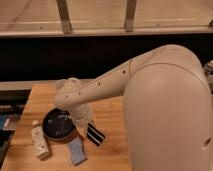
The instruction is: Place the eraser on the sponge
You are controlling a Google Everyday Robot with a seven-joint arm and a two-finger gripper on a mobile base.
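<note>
The eraser (95, 134), a small black block with a white stripe, hangs tilted just above the wooden table at the end of my arm. My gripper (90, 126) is shut on its upper end, below the white wrist. The sponge (76, 150), a flat pale blue-grey pad, lies on the table just left of and nearer than the eraser, a short gap away. My big white arm crosses the view from the right and hides much of the table's right side.
A dark round bowl (58, 125) sits left of the gripper, close to the wrist. A white bottle (40, 143) lies at the table's left front. A clear cup (62, 86) stands behind the arm. The wooden table (42, 97) ends at the left.
</note>
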